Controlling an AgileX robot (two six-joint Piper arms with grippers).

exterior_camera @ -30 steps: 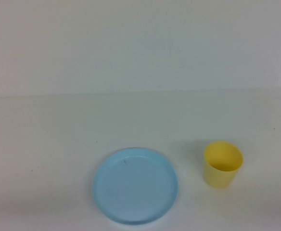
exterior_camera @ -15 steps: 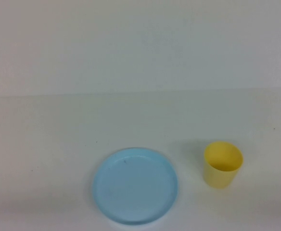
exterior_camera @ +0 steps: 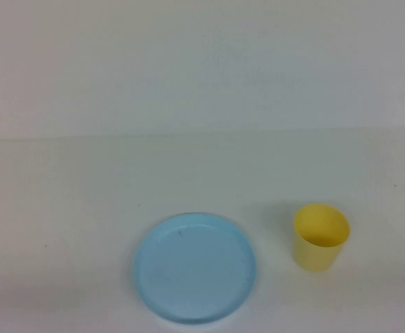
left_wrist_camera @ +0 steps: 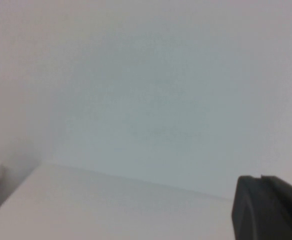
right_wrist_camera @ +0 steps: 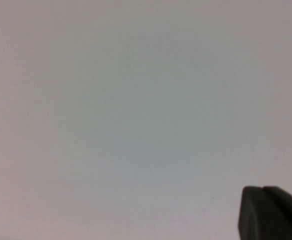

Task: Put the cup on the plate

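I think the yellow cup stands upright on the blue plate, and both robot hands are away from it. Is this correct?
Not quite. In the high view the cup stands upright on the table, beside the plate on its right and apart from it, not on it. The rest holds: neither arm appears there. The left hand and the right hand show only in their own wrist views, shut, near nothing.

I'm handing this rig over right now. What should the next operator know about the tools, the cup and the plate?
Left tool: shut, empty, moving, out of the high view.
Right tool: shut, empty, also moving.
Yellow cup: upright on the table, to the right of the plate, not touching it.
Light-blue plate: bare, near the front edge.
Done: nothing.
Left: grasp the cup and set it on the plate.
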